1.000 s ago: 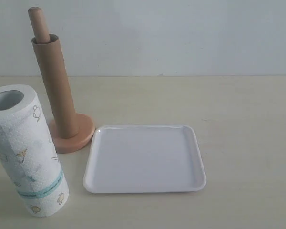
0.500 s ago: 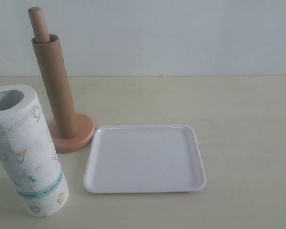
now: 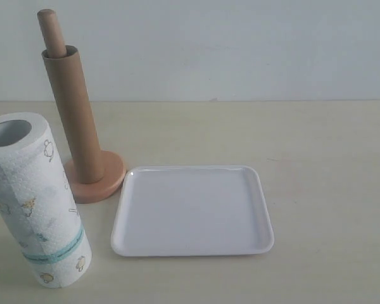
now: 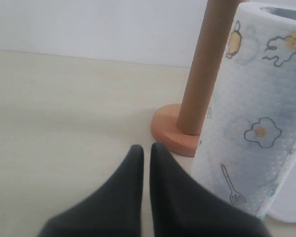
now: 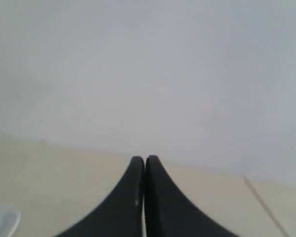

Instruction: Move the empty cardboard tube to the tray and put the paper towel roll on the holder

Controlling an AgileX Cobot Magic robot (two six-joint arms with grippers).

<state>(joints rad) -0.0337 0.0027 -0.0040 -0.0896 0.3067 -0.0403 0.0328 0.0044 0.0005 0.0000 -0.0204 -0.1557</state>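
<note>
The brown cardboard tube point(image 3: 73, 114) stands slipped over the dowel of the wooden holder point(image 3: 98, 180), whose rounded top point(image 3: 51, 31) sticks out above it. The white printed paper towel roll point(image 3: 35, 202) stands upright at the front left. The white tray point(image 3: 193, 212) lies empty to the right of the holder. Neither gripper shows in the exterior view. In the left wrist view my left gripper point(image 4: 146, 148) is shut and empty, short of the holder base point(image 4: 170, 131), with the tube point(image 4: 204, 69) and the roll point(image 4: 251, 123) beyond. My right gripper point(image 5: 145, 159) is shut and empty, facing the wall.
The pale table top point(image 3: 323, 164) stretches to the right of the tray. A plain grey-white wall point(image 3: 240, 44) stands behind. A corner of the tray point(image 5: 2, 219) shows in the right wrist view.
</note>
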